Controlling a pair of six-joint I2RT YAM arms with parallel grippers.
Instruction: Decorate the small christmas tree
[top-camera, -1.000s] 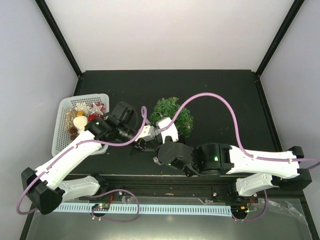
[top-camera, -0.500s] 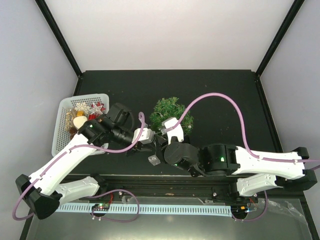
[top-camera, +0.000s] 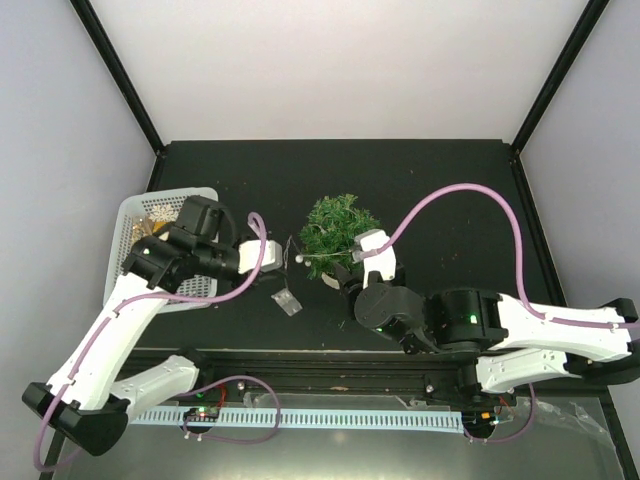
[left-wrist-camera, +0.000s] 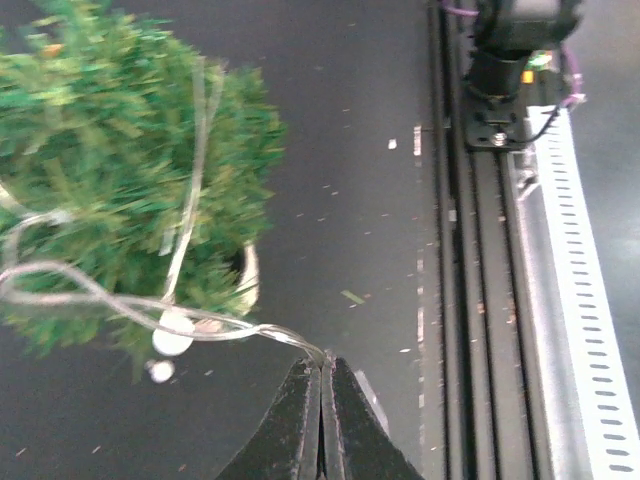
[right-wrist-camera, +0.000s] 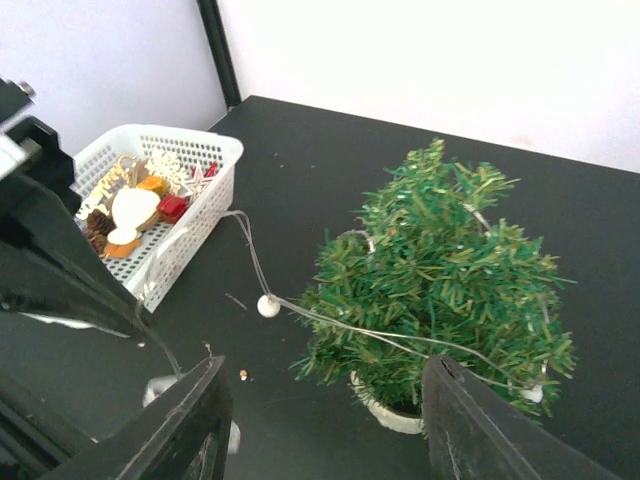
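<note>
The small christmas tree (top-camera: 340, 232) stands mid-table in a cream pot (right-wrist-camera: 390, 412). A thin light string with white beads (right-wrist-camera: 267, 305) is draped over its branches. In the left wrist view the string (left-wrist-camera: 172, 340) runs from the tree (left-wrist-camera: 120, 180) into my left gripper (left-wrist-camera: 322, 368), which is shut on its end just left of the tree (top-camera: 280, 252). My right gripper (right-wrist-camera: 330, 420) is open with nothing between its fingers, low at the near right side of the tree (top-camera: 362, 258).
A white basket (top-camera: 128, 262) of ornaments sits at the left, partly under the left arm; in the right wrist view the basket (right-wrist-camera: 205, 200) holds wooden and red pieces. A small clear box (top-camera: 287, 302) hangs by its wire from my left gripper, front-left of the tree. A rail (left-wrist-camera: 500, 300) runs along the near edge.
My right gripper has opened and shifted right, toward the tree's near side. The left arm has drawn back to the left, still pinching the string. The clear box now hangs further left.
</note>
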